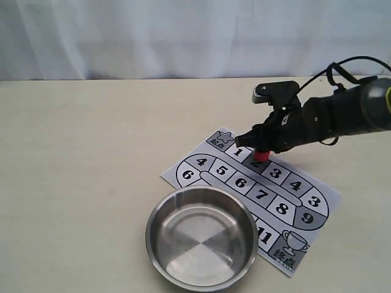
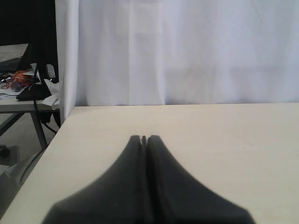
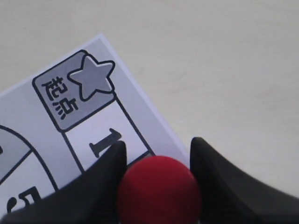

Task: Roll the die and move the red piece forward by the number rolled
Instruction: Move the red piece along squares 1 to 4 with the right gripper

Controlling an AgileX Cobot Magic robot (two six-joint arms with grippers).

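Cream table (image 1: 73, 183), white curtain (image 1: 183, 36) behind: the right gripper (image 3: 158, 151) pinches the red piece (image 3: 159, 193) at square 2 of the board (image 1: 287, 196) (far row, beyond the steel bowl (image 1: 159, 213)); the left gripper (image 2: 144, 138) is clenched, empty.

Steel bowl (image 1: 201, 244), seemingly overlapping the numbered board (image 1: 241, 183)

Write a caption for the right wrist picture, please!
Right pincer grips the red piece next to square 1, near the star square on the board.
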